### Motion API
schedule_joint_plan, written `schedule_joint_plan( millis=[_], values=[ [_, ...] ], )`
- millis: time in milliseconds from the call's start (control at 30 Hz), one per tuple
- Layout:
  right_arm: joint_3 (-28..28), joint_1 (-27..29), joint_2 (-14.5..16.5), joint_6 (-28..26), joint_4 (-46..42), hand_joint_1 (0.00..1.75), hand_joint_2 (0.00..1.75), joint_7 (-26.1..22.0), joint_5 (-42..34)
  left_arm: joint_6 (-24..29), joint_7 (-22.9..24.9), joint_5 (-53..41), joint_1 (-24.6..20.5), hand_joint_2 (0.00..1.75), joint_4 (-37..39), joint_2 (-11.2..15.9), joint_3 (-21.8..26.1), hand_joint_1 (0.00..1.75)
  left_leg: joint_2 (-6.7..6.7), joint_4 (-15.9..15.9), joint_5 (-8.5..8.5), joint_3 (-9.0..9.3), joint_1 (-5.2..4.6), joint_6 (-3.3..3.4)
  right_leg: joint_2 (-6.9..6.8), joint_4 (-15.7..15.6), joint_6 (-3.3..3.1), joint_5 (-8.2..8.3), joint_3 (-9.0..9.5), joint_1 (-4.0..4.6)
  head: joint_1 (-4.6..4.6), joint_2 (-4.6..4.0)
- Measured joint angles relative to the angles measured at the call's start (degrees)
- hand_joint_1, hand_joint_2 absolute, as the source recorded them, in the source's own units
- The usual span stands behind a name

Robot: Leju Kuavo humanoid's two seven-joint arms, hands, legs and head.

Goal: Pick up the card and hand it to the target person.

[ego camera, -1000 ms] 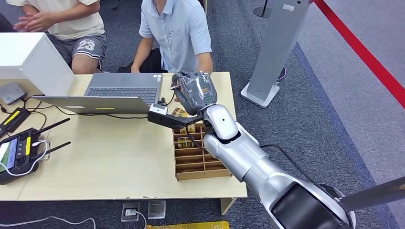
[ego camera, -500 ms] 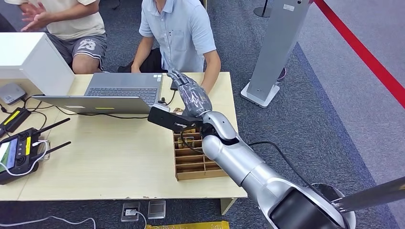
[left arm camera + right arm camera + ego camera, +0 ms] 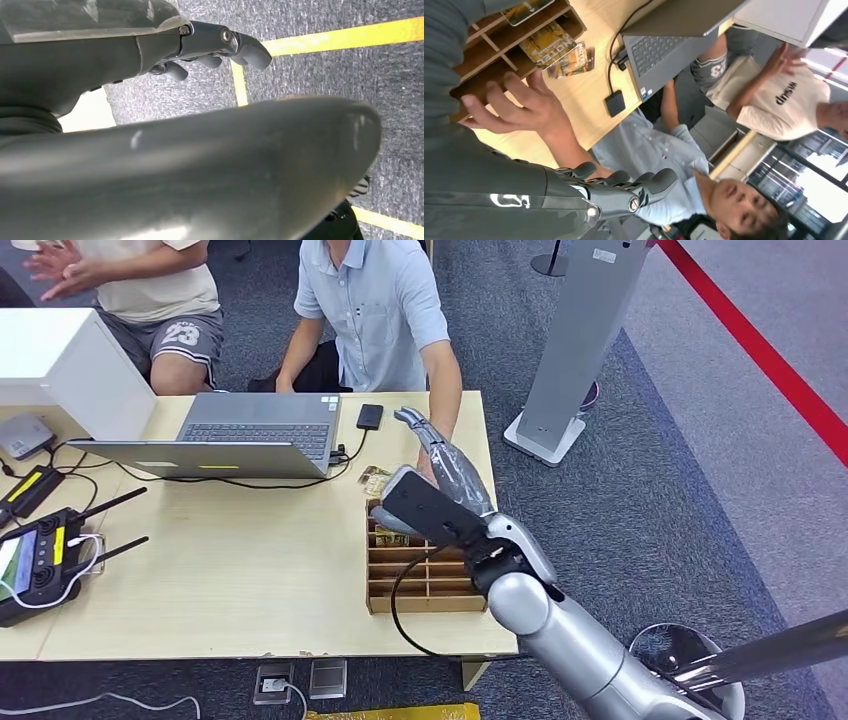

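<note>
My right hand [image 3: 450,466] hovers over the table's far right part, fingers stretched flat toward the person in the light blue shirt [image 3: 375,310]; I see no card in it. That person's open, empty hand [image 3: 516,105] lies right beside my right hand [image 3: 621,192], just past the wooden card organizer [image 3: 425,604]. Yellow-printed cards [image 3: 555,44] sit in the organizer's far slots, and a loose card [image 3: 375,480] lies on the table next to it. My left hand [image 3: 215,47] hangs over grey carpet, fingers loosely bent, holding nothing.
An open laptop [image 3: 260,425] and a small black box cabled to it lie on the far side of the table. A remote controller [image 3: 40,560] and cables are at the left edge, by a white box [image 3: 60,360]. A second person [image 3: 150,290] sits far left. A grey stand [image 3: 580,340] is on the right.
My right hand swung right, away from the laptop, and its fingers stayed open. The person in blue brought an arm down onto the table beside it.
</note>
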Motion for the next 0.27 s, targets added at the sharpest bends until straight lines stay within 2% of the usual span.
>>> schedule_joint_plan(
  millis=[133, 267],
  values=[
    [-2.54, 3.46, -3.76, 0.4, -8.6, 0.0, 1.75, 1.45, -0.08, -0.32, -0.08, 0.39, 0.04, 0.0, 0.0, 0.02, 0.0, 0.0, 0.0, 0.0, 0.0, 0.0, 0.0, 0.0, 0.0, 0.0, 0.0, 0.0, 0.01, 0.0, -0.04, 0.0],
    [-4.16, 5.75, -6.37, 4.16, -14.32, 0.0, 1.75, 2.89, -0.26, -0.33, -0.04, 1.02, 0.0, 0.0, 0.0, 0.02, 0.0, 0.0, 0.02, 0.0, -0.01, -0.01, 0.0, 0.0, 0.01, 0.0, 0.0, 0.0, 0.01, 0.0, -0.01, 0.0]
  ],
)
